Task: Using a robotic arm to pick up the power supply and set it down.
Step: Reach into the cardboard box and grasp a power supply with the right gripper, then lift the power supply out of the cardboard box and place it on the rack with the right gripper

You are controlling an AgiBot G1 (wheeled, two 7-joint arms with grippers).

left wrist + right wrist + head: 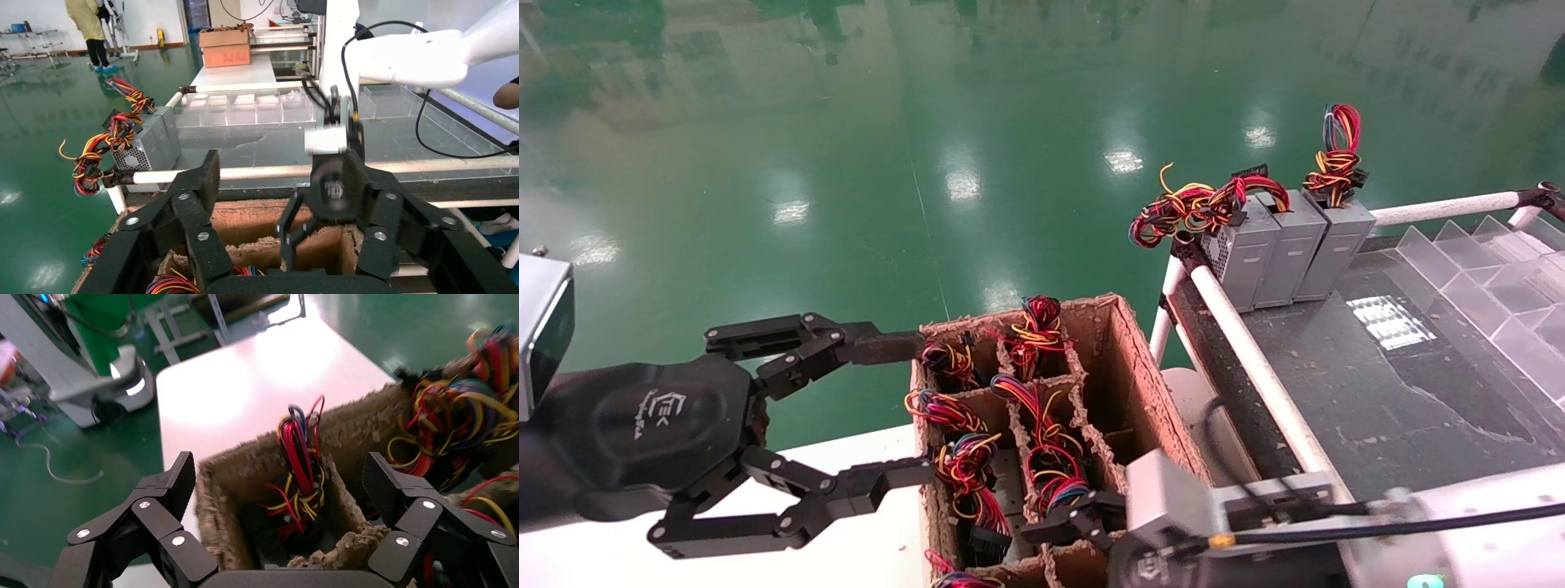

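Several power supplies stand in the cells of a brown cardboard divider box (1140, 384), only their red, yellow and black wire bundles (964, 465) showing. My right gripper (1075, 523) hovers open over the box's near end. In the right wrist view its fingers (177, 484) straddle a corner cell holding one wire bundle (300, 459), touching nothing; that power supply's body is dark and hard to make out. Three grey power supplies (1279, 253) stand side by side on the right-hand table. My left gripper (911, 408) is open beside the box's left wall, empty.
A white rail (1254, 359) edges the dark table (1377, 384) right of the box. Clear plastic dividers (1500, 278) sit at its far right. A white tabletop (846, 539) lies left of the box, with green floor (846, 163) beyond.
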